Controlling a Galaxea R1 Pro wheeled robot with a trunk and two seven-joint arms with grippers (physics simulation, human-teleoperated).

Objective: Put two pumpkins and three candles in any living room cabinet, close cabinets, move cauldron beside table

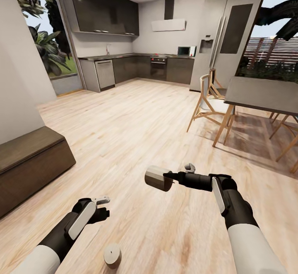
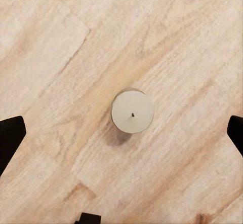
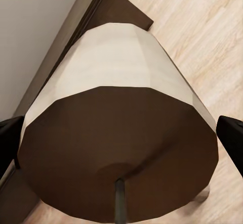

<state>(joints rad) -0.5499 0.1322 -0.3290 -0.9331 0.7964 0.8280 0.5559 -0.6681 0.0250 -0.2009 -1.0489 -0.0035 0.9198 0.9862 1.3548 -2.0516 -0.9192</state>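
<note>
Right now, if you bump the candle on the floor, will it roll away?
Probably not: the candle stands upright on its flat end on the wooden floor, squat and wide. If tipped sideways, its round body would likely roll. It looks stiff, not squishy.

Pale wood-plank floor (image 1: 136, 121) carried most things before me. One squat cream candle (image 1: 112, 256) stood upright directly on the boards just ahead of my base, its small dark wick visible from above in my left wrist view (image 2: 132, 112), with a faint shadow beside it on the planks (image 2: 61, 57). The long dark-brown cabinet (image 1: 29, 164) rested on the floor against the wall to my left. Farther off on my right, a dark dining table (image 1: 265, 94) and light wooden chairs (image 1: 209, 102) stood on the same boards.
</note>
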